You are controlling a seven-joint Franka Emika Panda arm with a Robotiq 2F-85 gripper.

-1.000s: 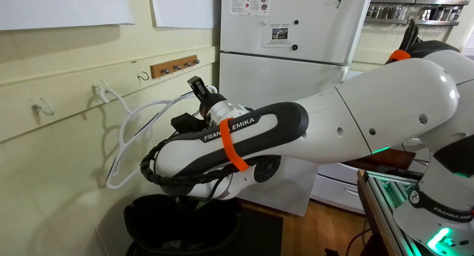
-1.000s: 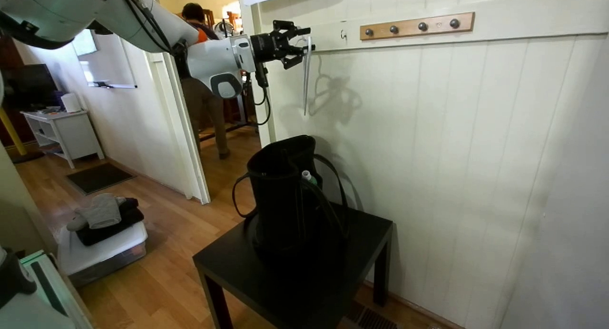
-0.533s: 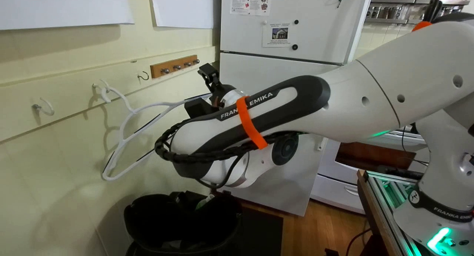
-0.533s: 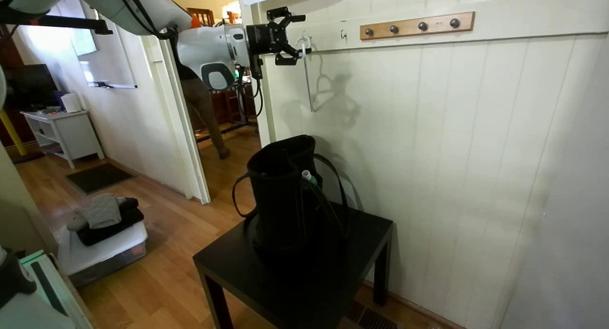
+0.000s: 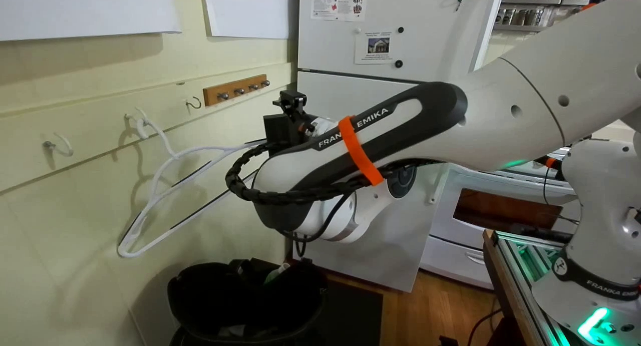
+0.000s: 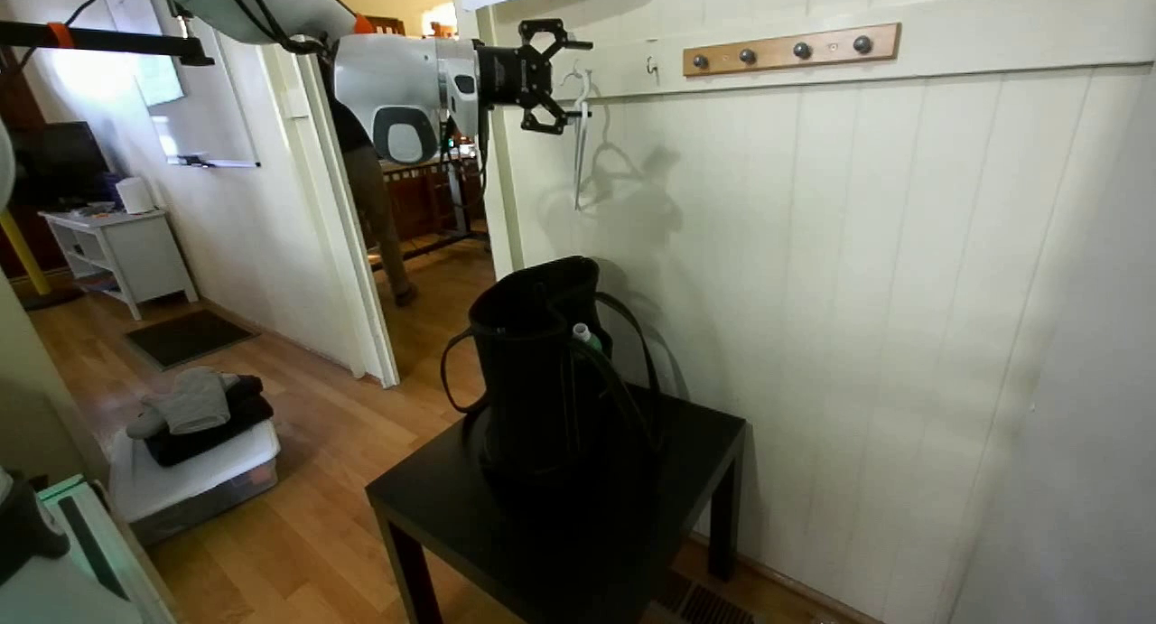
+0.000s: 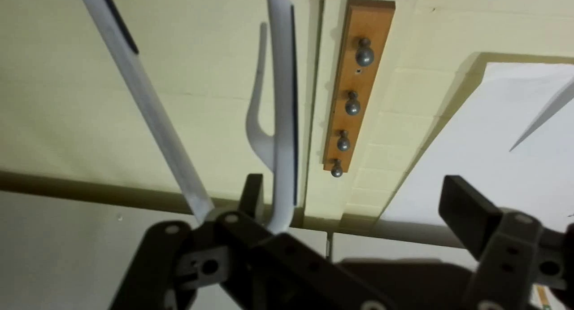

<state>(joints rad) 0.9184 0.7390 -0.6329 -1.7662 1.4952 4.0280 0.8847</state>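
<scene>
A white clothes hanger [image 7: 282,99] with dark strips along its bars hangs from a wall hook [image 5: 128,117]. My gripper [image 7: 358,202] stands wide open at the hanger's near end. In the wrist view the left finger [image 7: 252,193] sits between two hanger bars; whether it touches either cannot be told. The right finger [image 7: 468,211] is well apart, outside the hanger. In an exterior view the lower finger of the gripper [image 6: 581,79] crosses the hanger [image 6: 581,150], while the upper one is clear above it. Elsewhere the arm hides the hanger's near end.
A wooden knob rack [image 5: 235,90] and a small dark hook [image 5: 195,103] are on the same wall, near the fridge [image 5: 370,105]. Below, a black bag [image 6: 533,380] stands on a black table [image 6: 542,543]. A lidded box [image 6: 199,488] with clothes is on the floor.
My gripper has gone from partly closed at the hanger to wide open. The wrist has turned and shifted away from the wall. The hanger has swung a little.
</scene>
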